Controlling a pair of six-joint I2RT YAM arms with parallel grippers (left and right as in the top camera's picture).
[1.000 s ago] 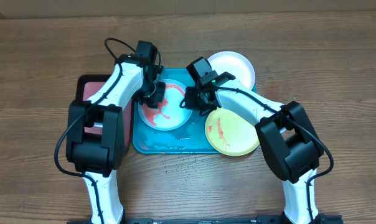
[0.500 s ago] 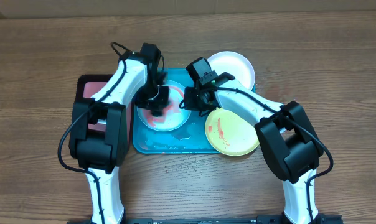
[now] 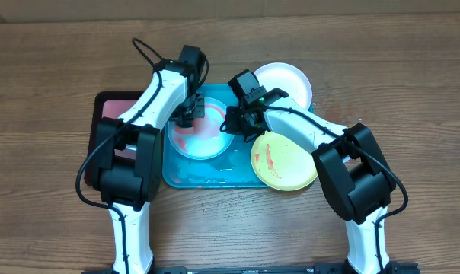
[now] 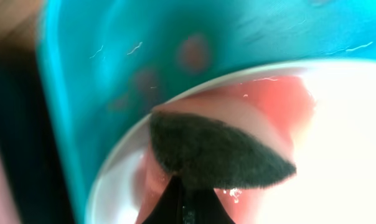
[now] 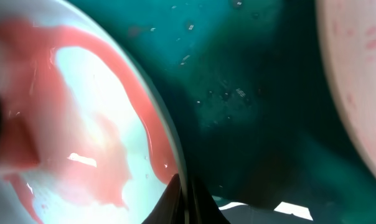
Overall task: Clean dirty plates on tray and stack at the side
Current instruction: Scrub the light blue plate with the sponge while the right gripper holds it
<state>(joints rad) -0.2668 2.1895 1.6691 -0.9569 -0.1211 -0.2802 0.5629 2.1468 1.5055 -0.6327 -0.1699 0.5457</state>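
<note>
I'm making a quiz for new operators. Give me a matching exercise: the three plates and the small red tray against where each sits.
Things: 1 light blue plate; 2 white plate; 3 yellow-green plate; 4 pinkish-red tray.
Places: A left of the teal tray; B its far-right corner; C inside it, left half; D over its near-right edge.
Pairs: 1-C; 2-B; 3-D; 4-A.

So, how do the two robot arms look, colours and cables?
The left arm and right arm share white rounded links, blocky black joints and black wrist heads. Thin black cables loop beside both. A small green mark shows on the right one.
</note>
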